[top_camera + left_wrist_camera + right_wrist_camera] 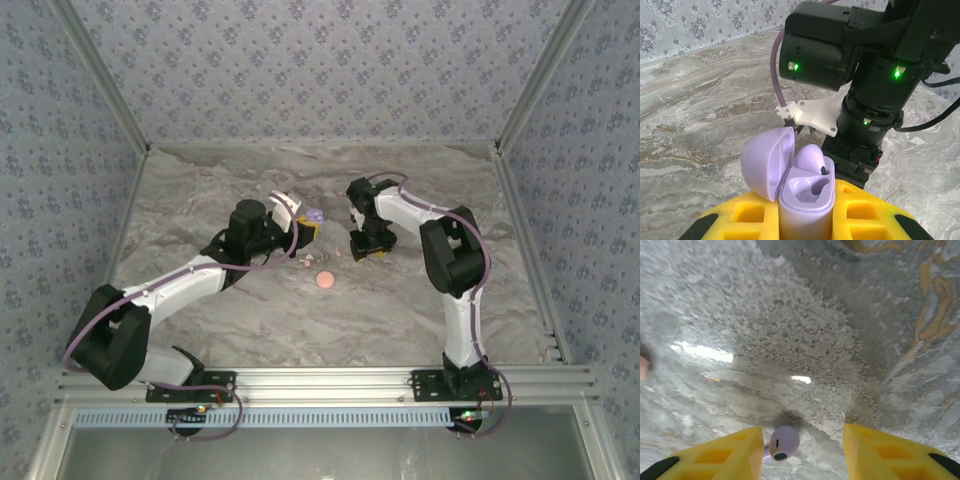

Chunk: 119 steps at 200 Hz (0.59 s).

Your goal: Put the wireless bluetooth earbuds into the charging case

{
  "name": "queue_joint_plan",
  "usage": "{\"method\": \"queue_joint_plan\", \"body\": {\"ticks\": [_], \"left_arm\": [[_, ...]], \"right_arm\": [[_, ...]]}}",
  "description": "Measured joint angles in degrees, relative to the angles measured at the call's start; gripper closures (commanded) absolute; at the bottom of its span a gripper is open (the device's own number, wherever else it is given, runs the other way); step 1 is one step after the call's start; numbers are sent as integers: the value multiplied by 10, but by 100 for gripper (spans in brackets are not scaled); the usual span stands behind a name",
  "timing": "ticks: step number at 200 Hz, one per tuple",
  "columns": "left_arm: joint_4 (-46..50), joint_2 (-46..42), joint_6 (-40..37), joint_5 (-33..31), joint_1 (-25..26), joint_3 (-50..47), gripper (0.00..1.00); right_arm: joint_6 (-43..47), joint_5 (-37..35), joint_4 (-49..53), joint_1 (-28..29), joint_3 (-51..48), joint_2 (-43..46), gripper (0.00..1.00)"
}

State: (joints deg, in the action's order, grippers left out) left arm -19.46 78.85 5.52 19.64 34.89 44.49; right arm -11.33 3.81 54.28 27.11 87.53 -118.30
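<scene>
My left gripper [807,212] is shut on an open lilac charging case [801,220], held upright between its yellow fingers [747,212]. The lid [764,165] hangs to the left. One lilac earbud [812,159] sits in the far socket and the near socket [810,189] is bare. From above, that case [315,216] is at mid table in the left gripper [306,228]. My right gripper [370,252] points down at the table just right of it. Its jaws [802,437] stand open around a second lilac earbud [784,442], which lies on the marble close to the left finger [735,452].
A round pink case [324,279] lies on the marble table [300,320] in front of both grippers. A small pale piece [305,262] lies near it. The right arm's black wrist [865,75] looms right behind the held case. Patterned walls enclose the table.
</scene>
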Motion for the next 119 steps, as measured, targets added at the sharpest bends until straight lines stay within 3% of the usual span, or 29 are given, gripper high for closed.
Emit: {"method": "queue_joint_plan", "body": {"ticks": [65,119], "left_arm": [[0,0,-1,0,0,0,86],[0,0,-1,0,0,0,86]], "right_arm": [[-158,14,-31,8,-24,57,61],[-249,-1,-35,14,-50,57,63]]}}
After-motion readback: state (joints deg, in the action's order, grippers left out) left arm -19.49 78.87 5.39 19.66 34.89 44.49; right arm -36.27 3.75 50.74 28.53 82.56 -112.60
